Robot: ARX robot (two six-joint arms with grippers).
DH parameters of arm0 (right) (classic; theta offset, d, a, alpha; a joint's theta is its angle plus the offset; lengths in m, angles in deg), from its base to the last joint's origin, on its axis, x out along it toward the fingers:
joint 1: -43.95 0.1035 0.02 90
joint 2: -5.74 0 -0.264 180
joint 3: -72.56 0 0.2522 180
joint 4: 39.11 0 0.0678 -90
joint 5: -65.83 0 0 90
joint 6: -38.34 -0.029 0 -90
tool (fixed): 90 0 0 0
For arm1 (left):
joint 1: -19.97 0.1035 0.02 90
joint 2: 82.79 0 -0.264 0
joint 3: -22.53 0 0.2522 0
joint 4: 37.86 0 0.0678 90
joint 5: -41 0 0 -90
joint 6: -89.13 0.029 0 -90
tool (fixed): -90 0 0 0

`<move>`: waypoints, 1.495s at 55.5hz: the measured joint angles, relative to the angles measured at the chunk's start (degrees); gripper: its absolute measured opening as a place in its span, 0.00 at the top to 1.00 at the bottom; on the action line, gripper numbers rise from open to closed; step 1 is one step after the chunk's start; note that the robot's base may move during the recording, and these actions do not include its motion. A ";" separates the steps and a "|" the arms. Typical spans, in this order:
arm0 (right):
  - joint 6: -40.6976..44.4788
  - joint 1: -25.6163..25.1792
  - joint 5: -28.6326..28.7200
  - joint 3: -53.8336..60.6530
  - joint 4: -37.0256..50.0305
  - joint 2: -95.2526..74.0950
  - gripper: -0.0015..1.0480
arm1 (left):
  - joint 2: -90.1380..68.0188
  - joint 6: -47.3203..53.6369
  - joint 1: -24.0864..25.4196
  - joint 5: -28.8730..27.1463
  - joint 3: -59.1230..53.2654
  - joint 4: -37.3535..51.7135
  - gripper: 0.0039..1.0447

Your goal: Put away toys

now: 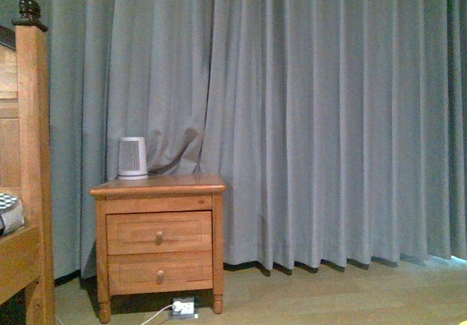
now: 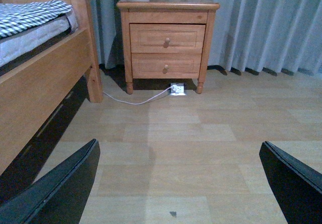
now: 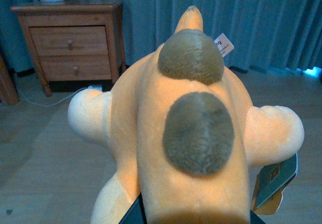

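My right gripper is shut on the plush toy, an orange-yellow soft animal with two brown patches on its back, pale stubby limbs and a paper tag. It fills the right wrist view, held above the wooden floor. Its eyes are hidden. My left gripper is open and empty, its two dark fingers spread wide above the bare floor. Neither arm shows in the front view.
A wooden nightstand with two drawers stands against the grey curtain; it also shows in the left wrist view and the right wrist view. A small white device sits on it. A power strip and cable lie below. A wooden bed stands to the left.
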 joint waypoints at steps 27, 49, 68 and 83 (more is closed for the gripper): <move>-0.02 0.00 0.00 0.00 0.00 -0.02 0.93 | 0.00 0.00 0.00 0.00 0.00 0.00 0.06; -0.02 0.00 0.00 0.00 0.00 -0.02 0.93 | 0.00 0.00 0.00 0.04 0.00 0.00 0.06; 0.00 0.00 0.00 0.00 0.00 -0.02 0.93 | -0.02 0.00 0.00 0.02 0.00 0.00 0.06; 0.00 0.00 0.00 0.00 0.00 -0.02 0.93 | 0.02 0.00 0.00 0.00 0.00 0.00 0.06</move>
